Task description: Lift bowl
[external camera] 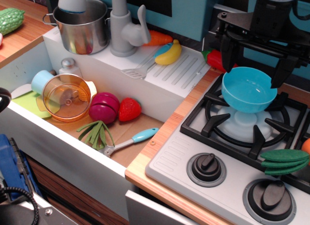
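Note:
The sky-blue bowl (249, 92) rests tilted on the near-left stove burner (242, 126). My black gripper (255, 65) comes down from the top right, with one finger (227, 58) at the bowl's left rim and the other (285, 70) at its right rim. It is open around the bowl, and the bowl's far rim is hidden behind the gripper body.
A steel pot (82, 26) and grey faucet (127, 29) stand behind the sink. The sink holds a transparent orange bowl (67, 97), a strawberry (130, 109) and a blue-handled spatula (133, 139). A banana (168, 53) lies on the drainboard. A green toy vegetable (286, 162) lies on the stove above the knobs (207, 168).

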